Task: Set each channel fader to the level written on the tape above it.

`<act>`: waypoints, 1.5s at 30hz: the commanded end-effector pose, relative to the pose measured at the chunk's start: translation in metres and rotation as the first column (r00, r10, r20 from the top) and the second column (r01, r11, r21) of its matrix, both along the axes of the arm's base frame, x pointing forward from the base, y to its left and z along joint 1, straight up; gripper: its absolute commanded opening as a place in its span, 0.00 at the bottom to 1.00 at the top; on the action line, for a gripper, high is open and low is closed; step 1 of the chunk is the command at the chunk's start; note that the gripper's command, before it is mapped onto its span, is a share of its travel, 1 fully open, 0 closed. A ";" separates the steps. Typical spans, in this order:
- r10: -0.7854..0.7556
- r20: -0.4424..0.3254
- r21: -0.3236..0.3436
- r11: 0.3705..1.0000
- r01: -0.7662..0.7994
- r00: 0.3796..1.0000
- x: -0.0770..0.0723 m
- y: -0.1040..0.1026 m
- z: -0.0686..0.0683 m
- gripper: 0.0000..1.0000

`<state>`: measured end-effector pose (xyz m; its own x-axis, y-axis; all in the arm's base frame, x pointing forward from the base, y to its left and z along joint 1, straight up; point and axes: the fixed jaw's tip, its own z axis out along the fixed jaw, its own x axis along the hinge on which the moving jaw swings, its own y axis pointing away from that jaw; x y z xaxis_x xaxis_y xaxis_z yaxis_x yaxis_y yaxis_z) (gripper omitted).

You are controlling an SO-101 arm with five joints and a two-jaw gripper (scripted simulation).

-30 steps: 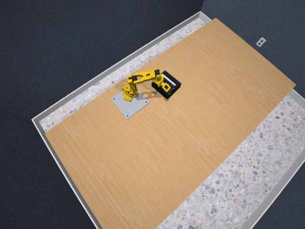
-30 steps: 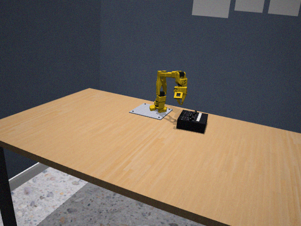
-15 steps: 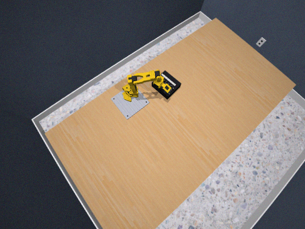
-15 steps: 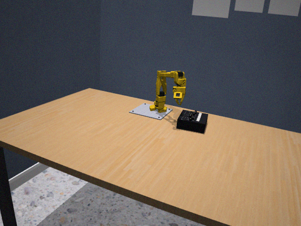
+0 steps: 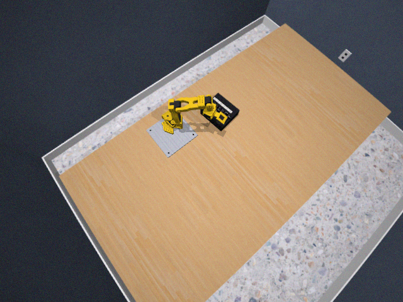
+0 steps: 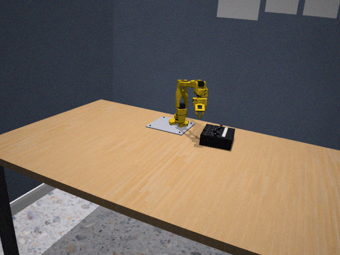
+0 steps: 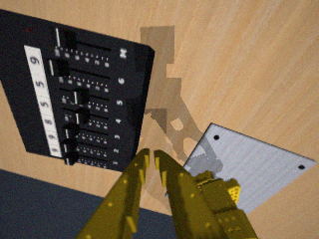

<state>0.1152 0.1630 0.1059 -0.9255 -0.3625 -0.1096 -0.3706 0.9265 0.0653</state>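
The black lighting desk (image 7: 75, 95) lies on the wooden table; it also shows in the top view (image 5: 225, 111) and the exterior view (image 6: 217, 136). A white tape strip (image 7: 43, 100) with handwritten numbers runs along its far side. Several channel faders marked 1 to 6 and a master fader marked M (image 7: 67, 38) sit in parallel slots; their caps stand near the tape end, those of channel 5 (image 7: 81, 98) and channel 4 (image 7: 82, 118) a little further from it. My gripper (image 7: 150, 155) is shut and empty. It hangs above the desk's near edge (image 6: 200, 116), touching nothing.
The grey baseplate (image 7: 249, 166) carrying my arm's base (image 6: 179, 120) lies beside the desk. The table's edge and a dark wall show at the lower left of the wrist view.
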 end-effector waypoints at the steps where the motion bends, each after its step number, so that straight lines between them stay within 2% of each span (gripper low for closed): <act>1: 0.052 0.000 -0.016 0.999 -0.052 0.999 0.003 -0.008 -0.001 0.00; 13: 0.206 0.023 -0.036 0.978 -0.205 0.978 0.015 -0.022 0.000 0.00; 25: 0.424 0.047 -0.076 0.904 -0.420 0.904 0.032 -0.045 0.001 0.00; 27: 0.424 0.047 -0.076 0.904 -0.420 0.904 0.032 -0.045 0.001 0.00; 35: 0.577 0.054 -0.113 0.814 -0.569 0.815 0.042 -0.064 0.001 0.00; 42: 0.705 0.050 -0.150 0.705 -0.693 0.707 0.050 -0.084 0.002 0.00; 45: 0.722 0.049 -0.155 0.688 -0.709 0.690 0.051 -0.087 0.002 0.00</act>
